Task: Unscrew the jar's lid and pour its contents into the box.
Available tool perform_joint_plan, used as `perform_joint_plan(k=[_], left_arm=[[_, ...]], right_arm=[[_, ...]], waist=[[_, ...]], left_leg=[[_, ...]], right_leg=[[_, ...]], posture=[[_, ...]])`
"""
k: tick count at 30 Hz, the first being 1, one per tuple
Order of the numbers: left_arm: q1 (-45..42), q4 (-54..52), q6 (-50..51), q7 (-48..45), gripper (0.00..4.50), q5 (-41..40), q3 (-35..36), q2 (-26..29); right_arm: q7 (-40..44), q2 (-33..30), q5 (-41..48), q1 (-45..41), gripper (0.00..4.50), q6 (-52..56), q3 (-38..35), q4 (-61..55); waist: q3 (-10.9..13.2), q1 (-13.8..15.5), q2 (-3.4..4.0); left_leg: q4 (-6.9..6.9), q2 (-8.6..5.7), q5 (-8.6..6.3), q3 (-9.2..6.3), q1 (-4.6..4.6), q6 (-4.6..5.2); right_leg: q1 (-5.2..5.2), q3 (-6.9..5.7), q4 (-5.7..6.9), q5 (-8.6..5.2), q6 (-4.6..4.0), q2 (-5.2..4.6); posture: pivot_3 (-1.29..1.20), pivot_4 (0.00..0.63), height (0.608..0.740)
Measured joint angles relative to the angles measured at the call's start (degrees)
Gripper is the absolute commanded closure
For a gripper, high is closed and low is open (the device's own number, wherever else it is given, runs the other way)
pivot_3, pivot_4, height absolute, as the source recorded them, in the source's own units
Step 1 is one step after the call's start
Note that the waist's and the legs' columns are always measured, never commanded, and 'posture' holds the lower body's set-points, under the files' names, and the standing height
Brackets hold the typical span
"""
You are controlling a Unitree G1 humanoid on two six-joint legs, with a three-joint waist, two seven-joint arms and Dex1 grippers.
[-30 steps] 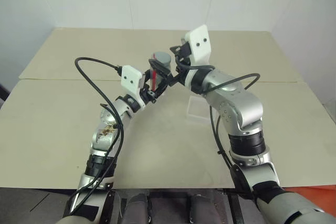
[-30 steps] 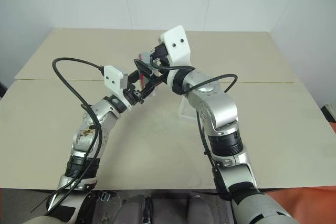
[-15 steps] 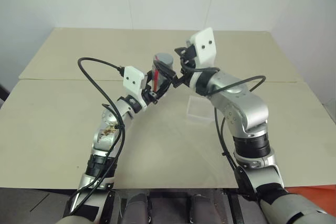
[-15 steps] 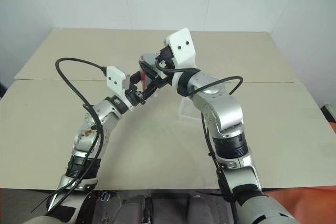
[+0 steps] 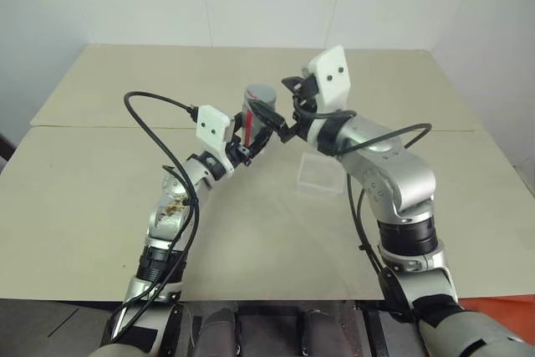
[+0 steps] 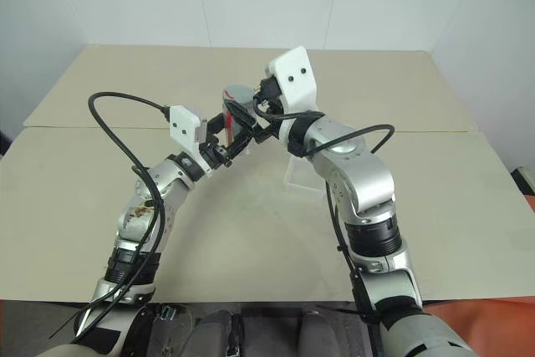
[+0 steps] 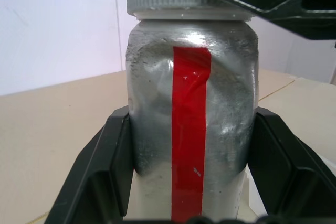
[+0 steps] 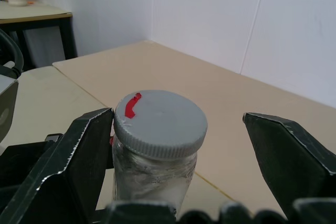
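While the left gripper [image 5: 251, 141] stands raised over the middle of the tan table [image 5: 100, 198], its 2 black fingers [image 7: 105, 171] are clamped on the jar [image 7: 191, 114], one on each side of the body. The jar is held upright above the tabletop, with the red stripe [image 7: 188, 129] running down the side that faces the left wrist. Its walls look cloudy and silvery, so the contents cannot be made out through them. The lid [image 8: 160, 123] is grey, ribbed round its edge, and sits on the jar's mouth; a small curl of red tape lies on its top near the rim.

Coming in from the right, the right gripper [image 8: 178, 129] is level with the lid and has its jaws wide apart around it. One finger [image 8: 79, 156] lies just beside or against the lid's edge, which of the 2 I cannot tell, and the other finger stands well apart from the lid on the opposite side.

On the table to the right of the jar, below the right arm, rests the box [image 5: 319, 175], clear and low, apart from both grippers.
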Motion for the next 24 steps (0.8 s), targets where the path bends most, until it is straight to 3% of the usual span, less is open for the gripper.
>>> perform_joint_plan(k=[24], left_arm=[[0.0, 0.0, 0.7, 0.1, 1.8, 0.0, 0.4, 0.5]], right_arm=[[0.1, -2.3, 1.5, 2.3, 0.04, 0.2, -1.0, -2.1]], waist=[[0.0, 0.0, 0.0]], left_leg=[[0.0, 0.0, 0.0, -0.01, 0.0, 0.01]], right_leg=[[0.0, 0.0, -0.02, 0.0, 0.0, 0.0]], posture=[[0.0, 0.15, 0.74]])
